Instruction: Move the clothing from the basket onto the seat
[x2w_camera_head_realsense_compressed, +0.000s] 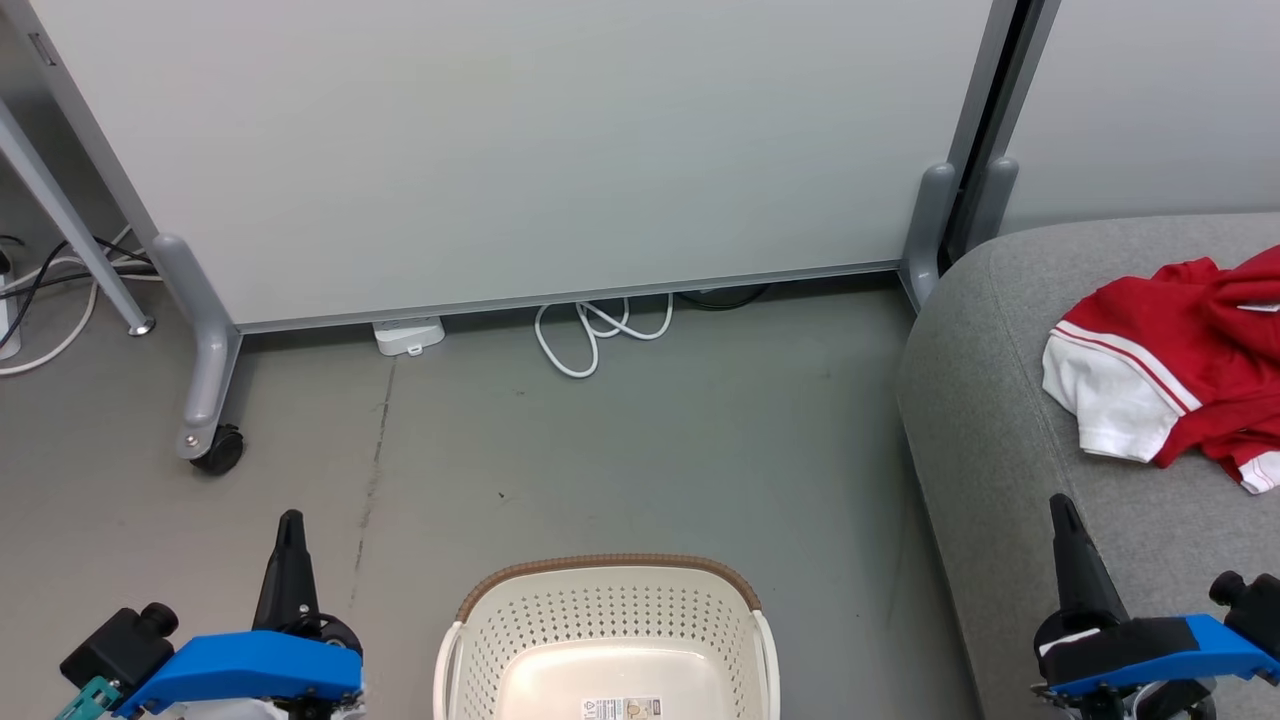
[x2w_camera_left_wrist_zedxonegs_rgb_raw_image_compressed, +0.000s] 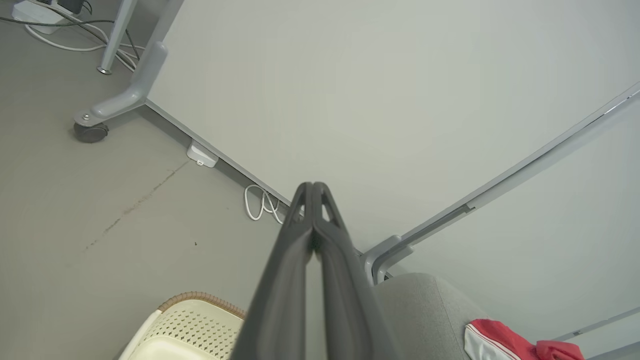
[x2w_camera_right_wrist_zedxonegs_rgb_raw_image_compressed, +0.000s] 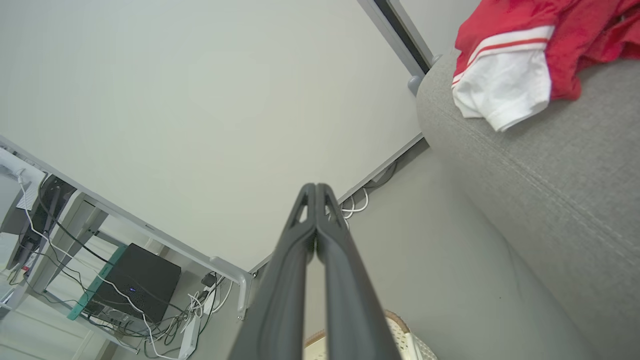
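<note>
The red clothing (x2w_camera_head_realsense_compressed: 1185, 360) with white trim lies bunched on the grey seat (x2w_camera_head_realsense_compressed: 1000, 420) at the right; it also shows in the right wrist view as clothing (x2w_camera_right_wrist_zedxonegs_rgb_raw_image_compressed: 520, 55) on the seat (x2w_camera_right_wrist_zedxonegs_rgb_raw_image_compressed: 550, 170) and at the lower right of the left wrist view as clothing (x2w_camera_left_wrist_zedxonegs_rgb_raw_image_compressed: 500, 342). The cream basket (x2w_camera_head_realsense_compressed: 605, 640) with a brown rim stands on the floor at bottom centre, its visible inside bare apart from a label. My left gripper (x2w_camera_head_realsense_compressed: 290, 525) is shut, left of the basket. My right gripper (x2w_camera_head_realsense_compressed: 1058, 508) is shut, over the seat's front edge, holding nothing.
A pale rolling partition (x2w_camera_head_realsense_compressed: 500, 150) stands behind, with a caster foot (x2w_camera_head_realsense_compressed: 215, 445) at the left. A white cable loop (x2w_camera_head_realsense_compressed: 590, 335) and a power strip (x2w_camera_head_realsense_compressed: 408, 335) lie at its base. A desk leg (x2w_camera_head_realsense_compressed: 70, 230) and cables sit far left. Grey floor (x2w_camera_head_realsense_compressed: 650, 450) lies between basket and partition.
</note>
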